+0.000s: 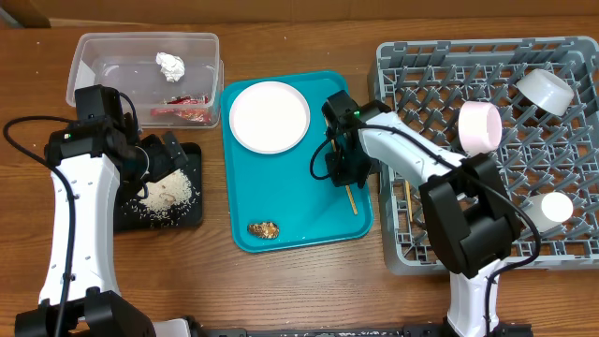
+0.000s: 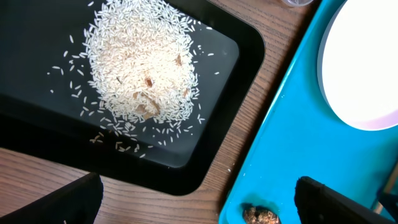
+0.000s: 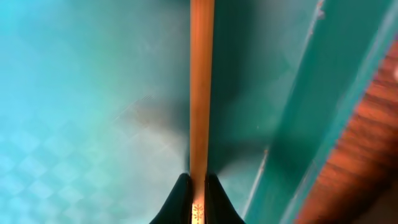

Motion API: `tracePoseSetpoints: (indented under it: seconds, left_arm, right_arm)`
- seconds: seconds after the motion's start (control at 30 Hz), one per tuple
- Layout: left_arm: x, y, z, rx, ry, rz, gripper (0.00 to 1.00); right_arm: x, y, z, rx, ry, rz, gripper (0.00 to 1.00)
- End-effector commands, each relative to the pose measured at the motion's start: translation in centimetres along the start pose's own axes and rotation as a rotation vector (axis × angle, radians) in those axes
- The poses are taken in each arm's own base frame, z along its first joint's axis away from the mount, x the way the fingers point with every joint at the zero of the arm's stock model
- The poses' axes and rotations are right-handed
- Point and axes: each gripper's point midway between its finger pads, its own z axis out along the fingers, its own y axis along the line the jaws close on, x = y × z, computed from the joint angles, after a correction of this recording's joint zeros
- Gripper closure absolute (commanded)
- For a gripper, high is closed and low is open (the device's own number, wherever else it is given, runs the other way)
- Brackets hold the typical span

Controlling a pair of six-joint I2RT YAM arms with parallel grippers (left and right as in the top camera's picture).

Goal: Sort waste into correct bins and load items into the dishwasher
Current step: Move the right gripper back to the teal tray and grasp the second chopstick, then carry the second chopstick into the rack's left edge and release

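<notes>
Item: one wooden chopstick (image 3: 201, 93), lying along the right side of the teal tray (image 1: 281, 187), pinched near its middle by the right gripper (image 3: 198, 200), presumably for transfer to the grey dish rack (image 1: 421, 65) just beside the tray. Left gripper (image 2: 205, 208): spread wide, empty, hovering by the black tray (image 2: 37, 37), where the loose rice (image 2: 140, 74) lies heaped. Outstanding on the teal tray: white plate (image 1: 270, 116), brown food lump (image 1: 264, 228). Clear tub (image 1: 89, 56): tissue ball (image 1: 170, 65), red wrapper (image 1: 182, 108). Rack: pink-rimmed bowl (image 1: 480, 126), white bowl (image 1: 545, 89), small cup (image 1: 555, 207). Surface: brown wooden table (image 1: 299, 28); room beyond not visible.
</notes>
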Motion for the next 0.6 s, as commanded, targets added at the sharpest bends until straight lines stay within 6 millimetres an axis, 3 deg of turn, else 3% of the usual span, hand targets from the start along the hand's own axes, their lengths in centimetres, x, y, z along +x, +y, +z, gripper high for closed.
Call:
tracePoseSetpoints:
  seconds: [0.0,0.13,0.27,0.37,0.57]
  left_arm:
    - [-0.5,-0.4,-0.9,0.021,-0.028,-0.011,0.0]
    - [-0.5,-0.4,-0.9,0.021,-0.028,-0.011,0.0]
    - [-0.5,-0.4,-0.9,0.021,-0.028,-0.011,0.0]
    - [-0.5,-0.4,-0.9,0.021,-0.029,-0.011,0.0]
    - [-0.5,-0.4,-0.9,0.021,-0.028,-0.011,0.0]
  right_arm:
    - [-3.1,1.3,-8.7,-0.054,-0.218,-0.011,0.96]
    - [-3.9,-0.5,-15.1,-0.025,-0.358,0.017,0.96]
    - [-3.1,-3.8,-18.1,0.029,-0.398,0.065,0.96]
    - [-1.0,-7.1,-17.2,0.066,-0.295,0.08,0.96]
    - [0.9,-9.5,-14.8,0.072,-0.196,0.131,0.96]
